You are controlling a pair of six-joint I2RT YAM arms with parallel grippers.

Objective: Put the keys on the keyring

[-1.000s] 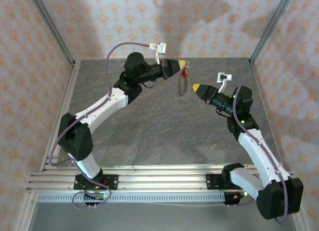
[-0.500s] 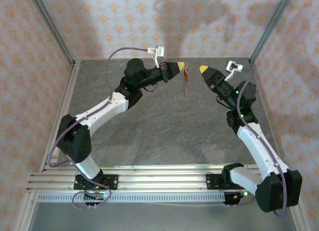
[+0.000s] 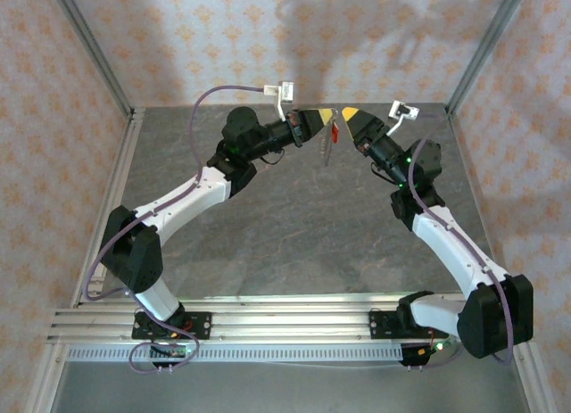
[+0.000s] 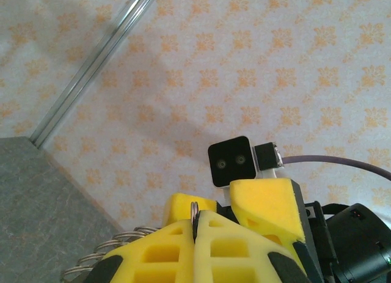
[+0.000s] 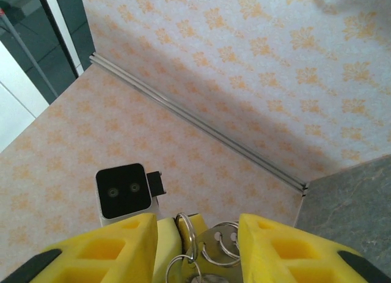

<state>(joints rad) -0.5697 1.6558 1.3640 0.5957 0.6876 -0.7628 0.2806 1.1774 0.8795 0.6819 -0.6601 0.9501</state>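
**Left gripper** (image 4: 195, 222): is being held clenched, its yellow pads pressed together on the thin wire of the keyring (image 4: 193, 207). The keyring is being carried in the air, well above the table (image 3: 294, 243).

**Keyring:** is being gripped by one edge. A bunch of small wire loops (image 4: 116, 245) is being seen just left of the grip point in the left wrist view. In the top view the rest is being left to hang below the pads.

**Key** (image 3: 335, 132): its red head is being shown touching or just beside the keyring, between the two grippers. Whether it is being threaded on the keyring or only hanging against it cannot be told.

**Right gripper** (image 5: 195, 227): is being held released, jaws apart, nothing pinched. The keyring's loops are being framed in the gap without either pad being touched. In the top view it is being held just right of the keyring.

**Progress, judged:** keyring being presented and steadied; key already hanging at it; threading not being confirmed as done. Seating the key and closing the ring are being counted as left.
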